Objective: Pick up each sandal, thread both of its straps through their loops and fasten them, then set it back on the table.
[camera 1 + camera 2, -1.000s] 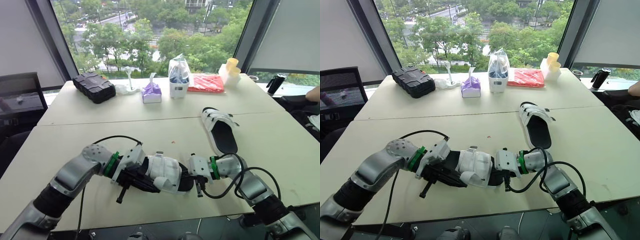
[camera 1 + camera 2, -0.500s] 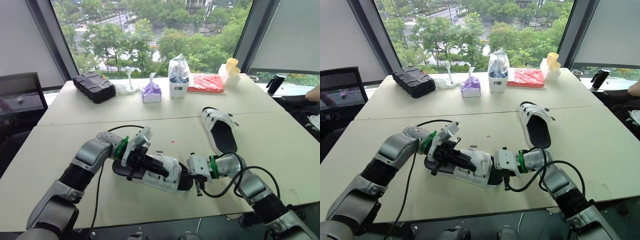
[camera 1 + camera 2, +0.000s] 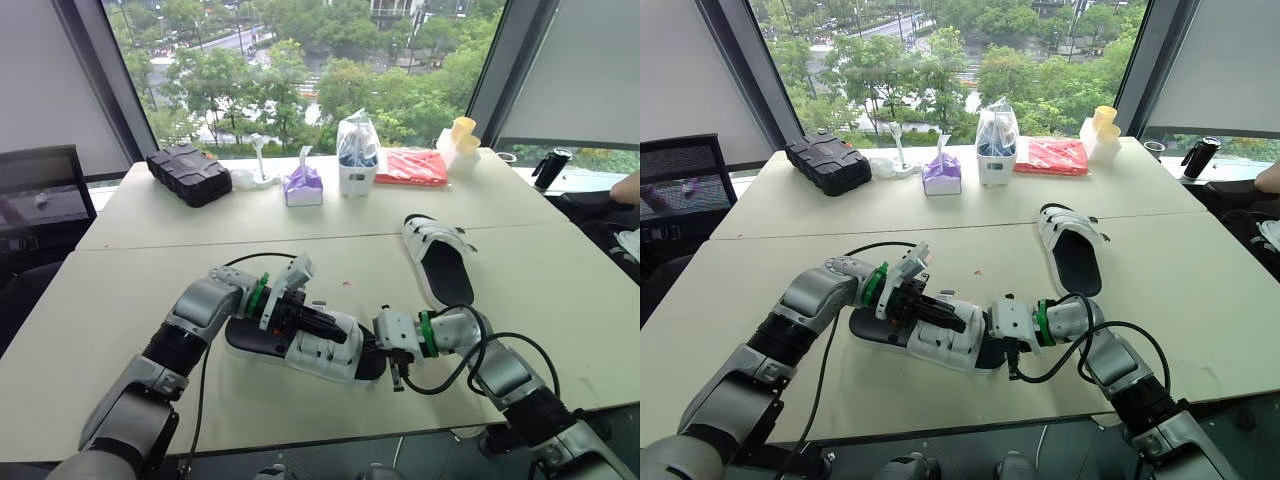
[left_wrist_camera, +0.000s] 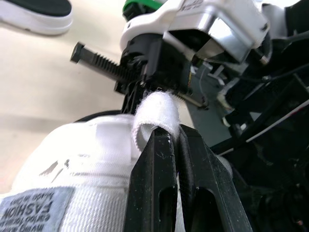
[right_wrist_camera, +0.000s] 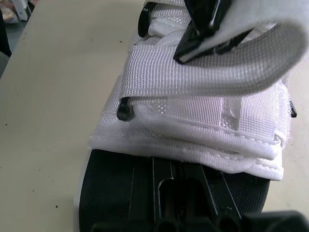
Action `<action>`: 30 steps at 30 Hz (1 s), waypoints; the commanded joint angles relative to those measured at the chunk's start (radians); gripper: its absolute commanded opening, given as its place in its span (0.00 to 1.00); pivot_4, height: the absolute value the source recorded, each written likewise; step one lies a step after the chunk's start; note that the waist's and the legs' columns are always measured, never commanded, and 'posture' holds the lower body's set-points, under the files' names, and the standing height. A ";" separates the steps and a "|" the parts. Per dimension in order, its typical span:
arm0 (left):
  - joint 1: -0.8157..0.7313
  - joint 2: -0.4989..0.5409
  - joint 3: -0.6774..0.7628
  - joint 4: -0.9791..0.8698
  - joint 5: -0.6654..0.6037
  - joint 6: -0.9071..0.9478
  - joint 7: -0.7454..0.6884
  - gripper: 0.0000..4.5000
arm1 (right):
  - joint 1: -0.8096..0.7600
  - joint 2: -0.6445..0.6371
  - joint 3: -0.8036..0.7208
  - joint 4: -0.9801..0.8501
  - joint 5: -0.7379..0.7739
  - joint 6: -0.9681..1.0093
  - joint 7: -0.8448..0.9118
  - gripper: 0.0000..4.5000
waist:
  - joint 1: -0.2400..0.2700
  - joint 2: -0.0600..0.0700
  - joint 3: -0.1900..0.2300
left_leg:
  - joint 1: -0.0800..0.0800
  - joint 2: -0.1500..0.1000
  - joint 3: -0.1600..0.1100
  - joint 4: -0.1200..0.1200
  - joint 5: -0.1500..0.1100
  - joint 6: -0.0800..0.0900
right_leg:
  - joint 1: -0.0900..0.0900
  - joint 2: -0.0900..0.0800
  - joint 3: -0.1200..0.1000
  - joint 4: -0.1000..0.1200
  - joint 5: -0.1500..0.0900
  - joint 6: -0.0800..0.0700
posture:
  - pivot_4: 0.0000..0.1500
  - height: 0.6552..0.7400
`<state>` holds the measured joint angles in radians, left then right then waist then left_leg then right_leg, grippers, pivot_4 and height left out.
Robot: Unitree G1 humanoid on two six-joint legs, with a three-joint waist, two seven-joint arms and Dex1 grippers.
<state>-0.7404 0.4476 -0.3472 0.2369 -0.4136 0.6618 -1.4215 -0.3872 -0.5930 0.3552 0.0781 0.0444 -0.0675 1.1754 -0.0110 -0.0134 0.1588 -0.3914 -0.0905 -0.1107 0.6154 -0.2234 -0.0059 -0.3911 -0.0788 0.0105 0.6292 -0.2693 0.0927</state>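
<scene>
1. Left wrist view: the left gripper (image 4: 167,137) is pinching a white strap (image 4: 157,108), its two black fingers (image 4: 157,183) closing tight on the strap's folded end.
2. That strap is rising off the white upper of a sandal (image 3: 320,350), which is lying on the table (image 3: 560,300) at the near edge, between the two arms.
3. A grey label (image 4: 30,209) on the upper is showing the word "FASHION", upright in the left wrist view. The smaller line next to it is too small to read.
4. The right gripper (image 3: 378,348) is sitting against the sandal's right end. Whether it is gripping or only touching cannot be told.
5. In the right wrist view the strap is arching over woven white bands, with the black footbed (image 5: 113,193) lying beneath them.
6. A second sandal (image 3: 440,262) is lying farther back on the right, sole down, well apart from both grippers.
7. Along the far edge a black case (image 3: 188,173), a tissue pack (image 3: 303,185), a bag (image 3: 358,150), a red packet (image 3: 411,166) and yellow cups (image 3: 463,135) are standing. Any print on them is too small to read.
</scene>
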 commanded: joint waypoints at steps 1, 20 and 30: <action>-0.022 0.001 -0.014 -0.004 0.035 -0.006 0.015 0.08 | 0.044 -0.003 0.074 0.078 -0.071 0.033 0.012 0.00 | 0.000 0.000 0.000 | 0.000 0.000 0.000 0.000 0.000 0.000 | 0.000 0.000 0.000 0.000 0.000 0.000 | 1.00 1.00; -0.035 -0.123 0.022 0.065 0.139 -0.033 0.276 0.94 | 0.043 0.001 0.074 0.080 -0.071 0.035 0.009 0.00 | 0.002 -0.002 -0.002 | 0.003 0.000 0.000 0.000 0.000 0.000 | 0.004 0.000 0.000 0.000 0.000 0.000 | 1.00 1.00; -0.049 -0.142 0.037 0.065 0.154 -0.064 0.300 0.94 | 0.041 0.009 0.077 0.081 -0.072 0.036 0.008 0.00 | 0.001 -0.002 -0.002 | 0.003 0.000 0.000 0.000 0.000 0.000 | 0.004 0.000 0.000 0.000 0.000 0.000 | 1.00 1.00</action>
<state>-0.7613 0.3217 -0.3081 0.3053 -0.2742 0.6341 -1.1372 -0.3881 -0.5883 0.3545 0.0918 0.0431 -0.0676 1.1728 -0.0101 -0.0152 0.1564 -0.3882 -0.0905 -0.1110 0.6158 -0.2233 -0.0061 -0.3874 -0.0789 0.0103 0.6293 -0.2691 0.0932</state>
